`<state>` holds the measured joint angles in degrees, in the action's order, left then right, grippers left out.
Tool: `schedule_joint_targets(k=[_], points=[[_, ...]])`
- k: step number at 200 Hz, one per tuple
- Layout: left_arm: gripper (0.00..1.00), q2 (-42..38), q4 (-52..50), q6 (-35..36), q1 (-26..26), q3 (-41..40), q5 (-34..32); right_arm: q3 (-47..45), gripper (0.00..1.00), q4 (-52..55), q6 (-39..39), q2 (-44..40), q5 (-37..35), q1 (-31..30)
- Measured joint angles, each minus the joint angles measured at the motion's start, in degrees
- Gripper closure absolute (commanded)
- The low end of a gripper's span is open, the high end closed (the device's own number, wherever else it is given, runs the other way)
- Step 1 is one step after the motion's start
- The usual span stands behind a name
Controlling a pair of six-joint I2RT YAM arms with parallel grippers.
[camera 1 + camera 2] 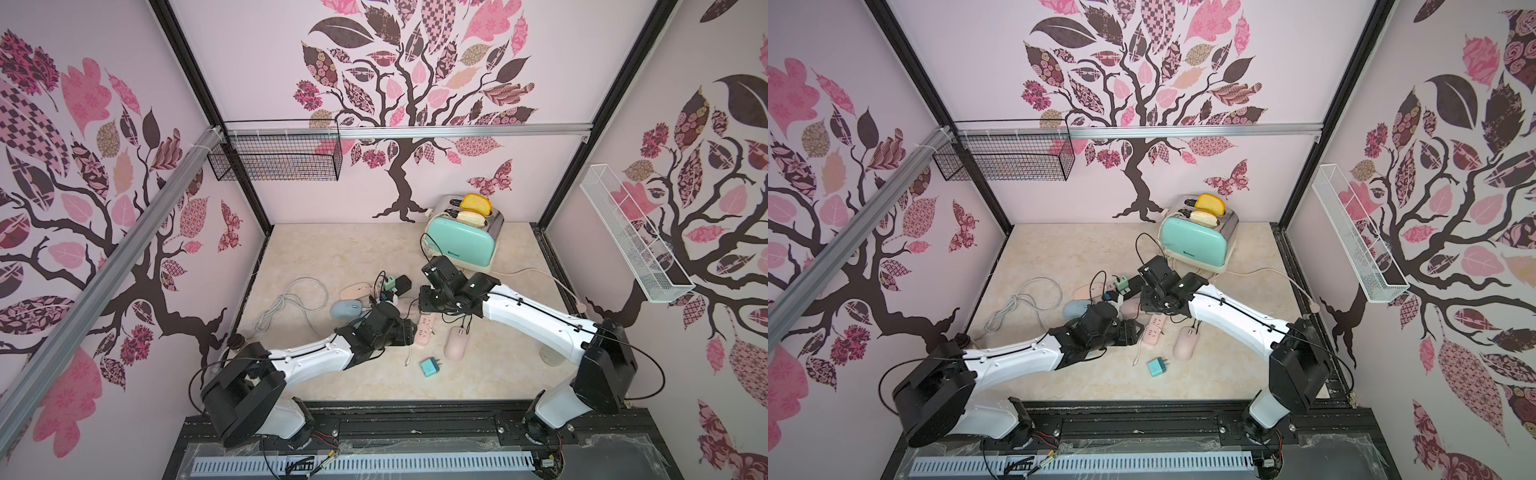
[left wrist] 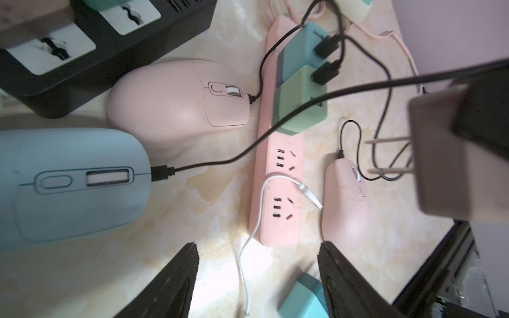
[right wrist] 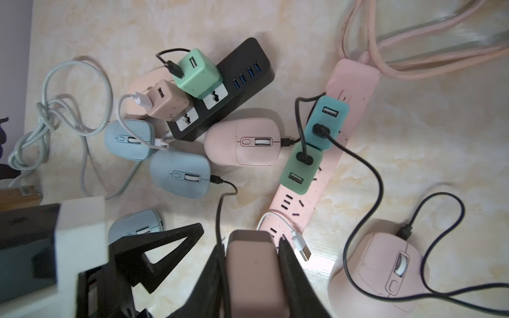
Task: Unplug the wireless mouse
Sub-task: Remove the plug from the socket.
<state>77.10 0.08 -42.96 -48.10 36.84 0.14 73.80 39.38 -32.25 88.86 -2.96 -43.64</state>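
Right gripper (image 3: 252, 245): your nearest item in the right wrist view. Its fingers are clamped on a pink adapter (image 3: 252, 278), one against each side. In the left wrist view the adapter's two prongs (image 2: 388, 140) stand bare in the air above the table (image 2: 192, 220), clear of every socket.

Black cable (image 3: 218, 217): you can follow it from the held adapter's side to the front of the blue mouse (image 3: 180, 174), where its plug is seated. That mouse lies flat on the table, just beside a pink mouse (image 3: 242, 141) and near the black power strip (image 3: 228, 82).

Left gripper (image 2: 257, 247): your fingers (image 2: 176, 280) stand well apart and grip nothing. They hover over the near end of the pink power strip (image 2: 278, 165) and a loose white cable (image 2: 255, 220).

Pink power strip: carries a teal adapter (image 2: 298, 49) and a green adapter (image 2: 300, 104), each with a black lead plugged in.

Second pink mouse (image 2: 344, 201): lies beside the strip, with its own black lead attached.

Toaster (image 1: 461, 243): stands at the back of the table in both top views, with bread in its slots.
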Motion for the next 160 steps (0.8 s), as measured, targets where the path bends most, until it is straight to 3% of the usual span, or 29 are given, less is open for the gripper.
schedule_joint_targets(k=[34, 70, 102, 160], points=[[0.23, -16.2, 3.1, -2.6, 0.0, -11.5, 3.6, -5.5, 1.0, -4.1, -0.1, -3.6, 6.5, 0.2], [0.2, -31.0, 9.7, -8.6, 1.8, -22.5, 5.3, -14.6, 1.0, -14.3, -5.4, -6.9, 15.9, 0.3], [0.2, -30.9, 19.7, -16.1, 6.4, -26.7, 8.3, -18.2, 1.0, -21.7, -11.8, -7.1, 22.0, 0.3], [0.27, -26.3, 33.7, -25.3, 6.6, -28.2, 9.6, -25.0, 1.0, -34.7, -23.5, -11.3, 24.2, -0.5]])
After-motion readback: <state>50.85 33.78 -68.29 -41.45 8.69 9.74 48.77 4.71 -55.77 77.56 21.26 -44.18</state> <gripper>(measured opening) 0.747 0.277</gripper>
